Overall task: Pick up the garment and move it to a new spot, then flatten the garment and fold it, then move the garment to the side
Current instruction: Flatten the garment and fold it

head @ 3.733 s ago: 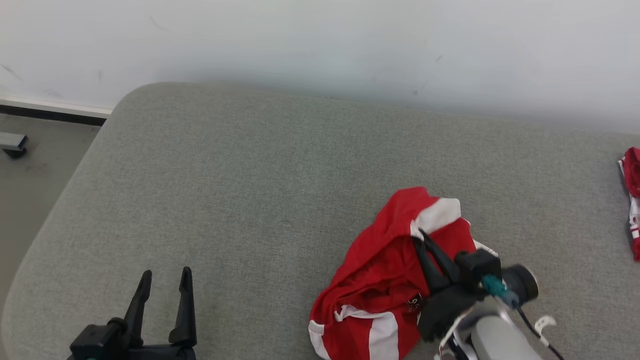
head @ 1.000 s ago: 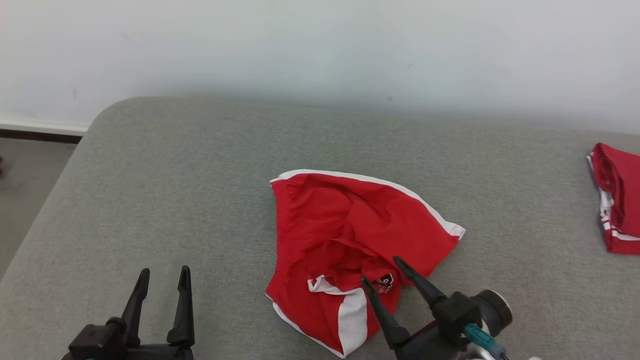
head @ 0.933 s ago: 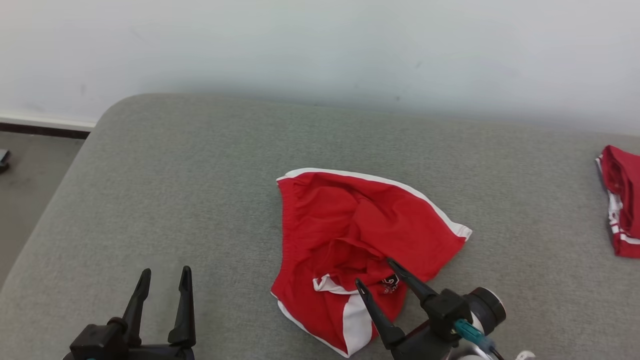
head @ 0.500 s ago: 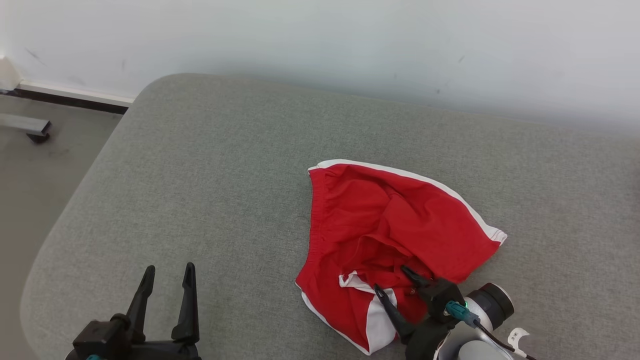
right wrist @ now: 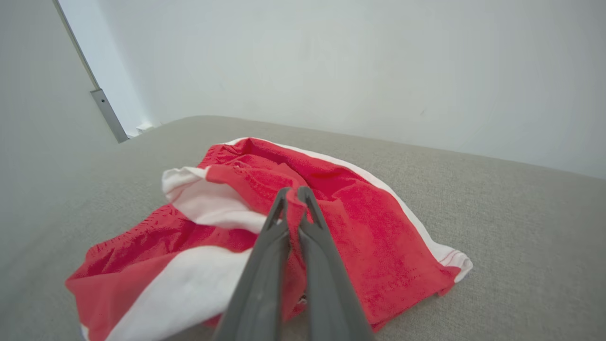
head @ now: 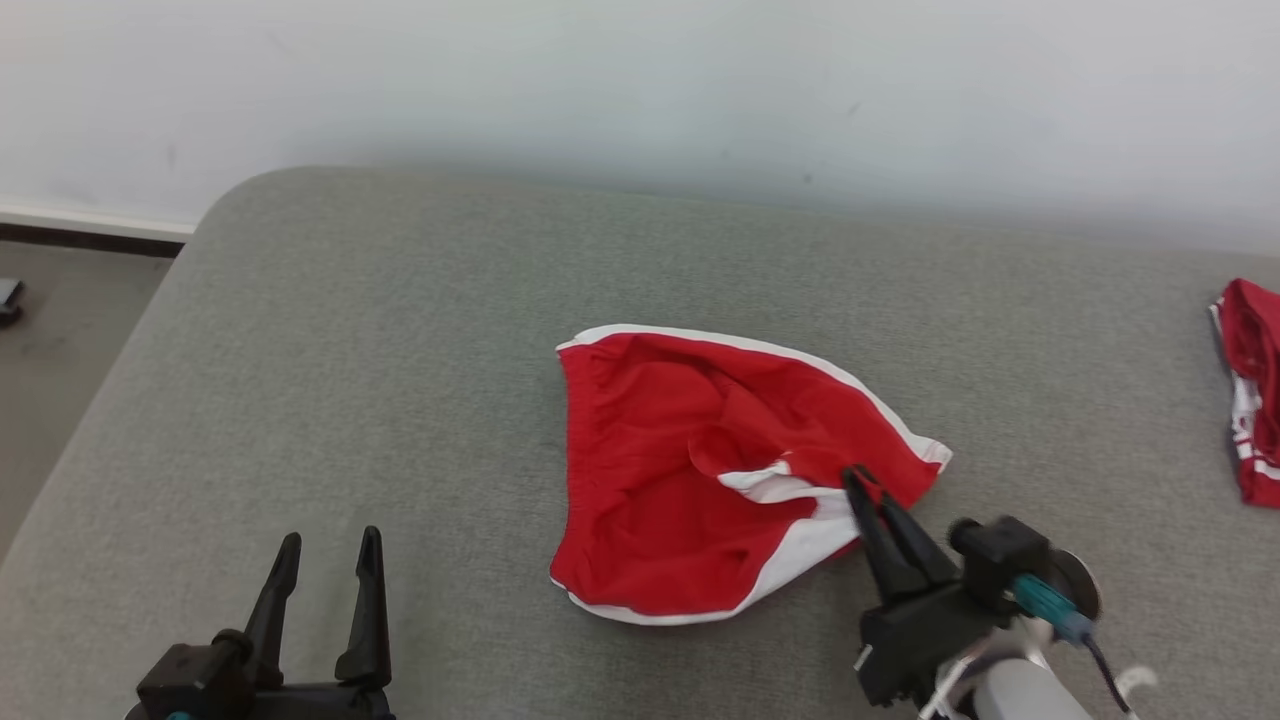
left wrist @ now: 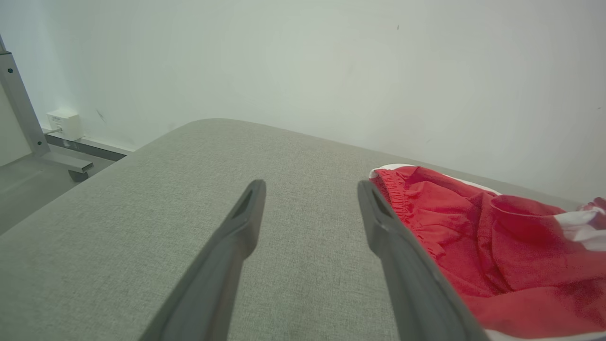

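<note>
Shorts (head: 690, 500) lying rumpled in middle of grey cushion (head: 400, 350), red with white trim, elastic waistband facing robot's left. Right gripper (head: 858, 480) clamping fold of red cloth beside white stripe on right side, fingers pressed together, cloth bunching between tips. Left gripper (head: 330, 545) hanging over near left part of cushion, fingers spread wide, gripping nothing, well apart from shorts. Second red-and-white garment (head: 1250, 390) lying at cushion's far right edge. Dark speck (right wrist: 302, 298) showing on cloth between right fingers, too small for reading.

Garment (head: 690, 500) on the cushion (head: 400, 350) at frame centre, right pincer (head: 858, 478) at its lower right edge, left pincer (head: 330, 540) lower left, second garment (head: 1250, 390) at right edge, wall (head: 640, 80) behind
</note>
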Tool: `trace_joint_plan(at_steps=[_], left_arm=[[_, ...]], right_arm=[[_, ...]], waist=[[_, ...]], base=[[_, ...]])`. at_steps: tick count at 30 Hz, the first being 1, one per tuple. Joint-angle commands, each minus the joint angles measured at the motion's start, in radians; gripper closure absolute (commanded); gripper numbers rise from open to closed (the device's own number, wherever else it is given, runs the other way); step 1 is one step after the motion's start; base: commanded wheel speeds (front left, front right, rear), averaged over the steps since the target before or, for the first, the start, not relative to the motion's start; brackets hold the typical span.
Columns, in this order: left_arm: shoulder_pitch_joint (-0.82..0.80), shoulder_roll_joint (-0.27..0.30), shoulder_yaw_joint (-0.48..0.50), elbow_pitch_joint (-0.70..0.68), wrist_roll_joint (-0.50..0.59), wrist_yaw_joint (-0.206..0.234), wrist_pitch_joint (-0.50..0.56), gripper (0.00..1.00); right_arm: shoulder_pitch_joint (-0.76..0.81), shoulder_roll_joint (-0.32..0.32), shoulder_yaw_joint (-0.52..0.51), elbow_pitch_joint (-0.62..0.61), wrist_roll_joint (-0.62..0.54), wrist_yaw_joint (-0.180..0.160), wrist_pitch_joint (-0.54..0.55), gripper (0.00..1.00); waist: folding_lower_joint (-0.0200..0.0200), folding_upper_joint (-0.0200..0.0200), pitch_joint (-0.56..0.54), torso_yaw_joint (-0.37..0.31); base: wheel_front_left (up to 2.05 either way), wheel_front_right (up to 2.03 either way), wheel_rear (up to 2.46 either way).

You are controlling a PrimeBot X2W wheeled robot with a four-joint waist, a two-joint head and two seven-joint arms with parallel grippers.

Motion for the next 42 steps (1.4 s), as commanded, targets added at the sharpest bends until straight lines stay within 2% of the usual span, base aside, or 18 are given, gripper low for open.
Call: trace_joint_plan(at_steps=[1, 6, 10, 11, 12, 13, 22, 32, 37, 42], left_arm=[[0.010, 0.001, -0.001, 0.000, -0.004, 0.003, 0.000, 0.00], [0.013, 0.001, -0.010, -0.001, -0.013, 0.005, 0.000, 0.00], [0.010, 0.001, -0.005, 0.000, -0.016, 0.006, 0.000, 0.00], [0.010, 0.000, -0.006, 0.000, -0.014, 0.005, 0.000, 0.00], [0.011, 0.000, -0.009, 0.000, -0.011, 0.004, 0.000, 0.00], [0.011, 0.001, -0.008, 0.000, -0.008, 0.004, 0.000, 0.00], [0.022, 0.001, 0.002, -0.006, 0.001, 0.003, 0.000, 0.00], [0.033, 0.001, 0.001, -0.005, 0.005, 0.001, 0.000, 0.00], [0.044, 0.001, -0.002, -0.010, 0.011, 0.000, 0.000, 0.00], [0.053, 0.001, -0.055, 0.007, 0.034, -0.008, 0.000, 0.00]], right_arm=[[0.048, -0.007, -0.037, -0.050, 0.013, -0.003, -0.004, 1.00], [0.199, 0.004, -0.138, -0.150, 0.074, -0.003, -0.003, 1.00], [0.276, 0.025, -0.201, -0.164, 0.124, -0.003, -0.003, 1.00], [0.287, 0.028, -0.206, -0.161, 0.124, -0.003, -0.003, 0.73], [0.296, 0.030, -0.214, -0.161, 0.119, -0.003, -0.003, 0.29], [0.298, 0.032, -0.222, -0.166, 0.114, -0.003, -0.003, 0.00], [0.326, 0.054, -0.290, -0.315, 0.059, -0.003, -0.003, 0.00], [0.404, 0.054, -0.264, -0.506, -0.008, -0.003, -0.003, 0.00], [0.434, 0.060, -0.260, -0.538, -0.024, -0.003, -0.003, 0.00], [0.429, 0.063, -0.257, -0.547, -0.035, -0.003, -0.003, 0.00]], waist=[[0.0000, 0.0000, -0.009, -0.039], [0.0000, 0.0000, -0.005, -0.085], [0.0000, 0.0000, 0.001, -0.116], [0.0000, 0.0000, 0.000, -0.124], [0.0000, 0.0000, 0.000, -0.129], [0.0000, 0.0000, -0.001, -0.134], [0.0000, 0.0000, -0.022, -0.179], [0.0000, 0.0000, -0.040, -0.188], [0.0000, 0.0000, -0.044, -0.189], [0.0000, 0.0000, -0.038, -0.193]], base=[[0.00, 0.00, 0.00], [0.00, 0.00, 0.00], [0.00, 0.00, 0.00], [0.00, 0.00, 0.00], [0.00, 0.00, 0.00], [0.00, 0.00, 0.00], [0.00, 0.00, 0.00], [0.00, 0.00, 0.00], [0.00, 0.00, 0.00], [0.00, 0.00, 0.00]])
